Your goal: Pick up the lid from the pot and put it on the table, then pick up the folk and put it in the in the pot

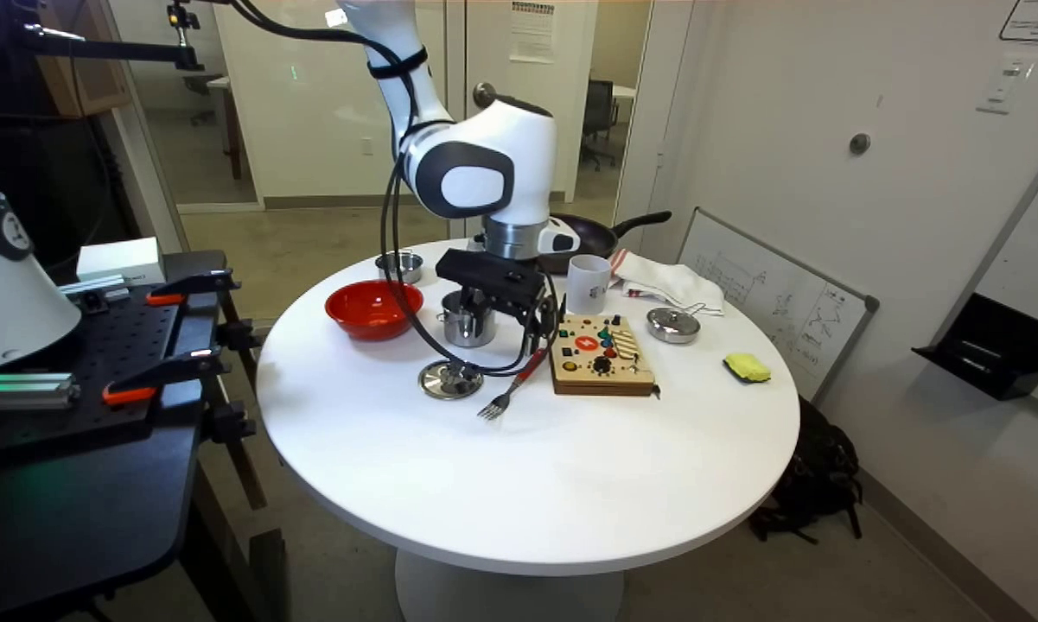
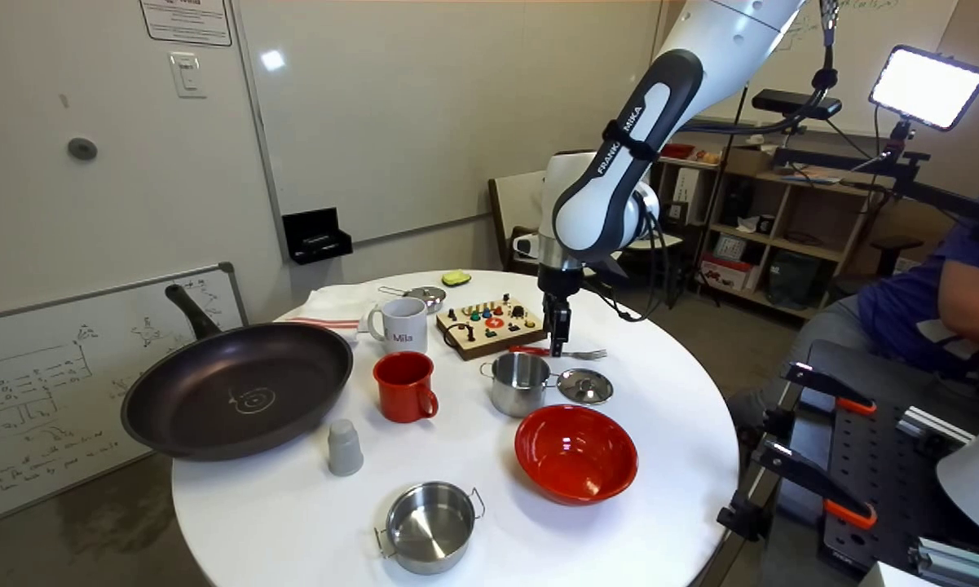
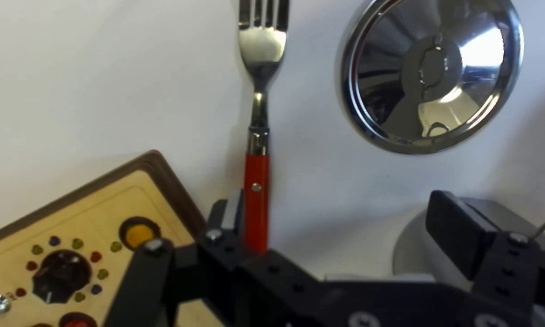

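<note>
The silvery lid [image 1: 449, 380] lies on the white table [image 1: 536, 492] beside the steel pot [image 1: 468, 328]; the lid also shows in the wrist view [image 3: 435, 72]. The pot [image 2: 518, 390] stands open at the top. The fork [image 3: 258, 113], with metal tines and a red handle, lies flat on the table between the lid and a wooden board. My gripper [image 3: 340, 220] is wide open, pointing down over the fork's handle. The handle lies between the fingers, close to the left finger in the wrist view; the right finger is near the pot. The handle's end is hidden.
A wooden knob board [image 1: 603, 356] sits right beside the fork handle. A red bowl [image 2: 575, 453] stands close to the pot. A white mug [image 2: 403, 324], red mug [image 2: 404, 387], black frying pan [image 2: 236, 391] and shallow steel bowl [image 2: 430, 528] stand farther off.
</note>
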Available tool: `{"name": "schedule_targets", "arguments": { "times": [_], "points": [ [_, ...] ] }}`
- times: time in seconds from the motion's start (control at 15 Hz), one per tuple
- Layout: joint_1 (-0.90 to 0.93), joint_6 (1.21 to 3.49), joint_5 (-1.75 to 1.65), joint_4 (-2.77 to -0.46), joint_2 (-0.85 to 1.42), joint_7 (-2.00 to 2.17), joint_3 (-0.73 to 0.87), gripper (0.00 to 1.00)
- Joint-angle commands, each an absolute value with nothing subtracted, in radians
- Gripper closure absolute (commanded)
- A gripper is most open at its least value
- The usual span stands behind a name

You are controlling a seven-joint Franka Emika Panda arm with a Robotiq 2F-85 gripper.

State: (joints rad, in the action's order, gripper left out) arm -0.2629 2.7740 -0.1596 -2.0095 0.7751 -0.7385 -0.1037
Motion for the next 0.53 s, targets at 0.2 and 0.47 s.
{"name": "schedule_targets", "arguments": {
  "times": [0.2, 0.47],
  "points": [
    [-0.234, 2.783, -0.173, -1.914, 0.849, -0.687, -0.055, 0.0],
    [-0.234, 2.773, -0.172, -1.872, 0.886, -0.672, -0.056, 0.0]
  ]
}}
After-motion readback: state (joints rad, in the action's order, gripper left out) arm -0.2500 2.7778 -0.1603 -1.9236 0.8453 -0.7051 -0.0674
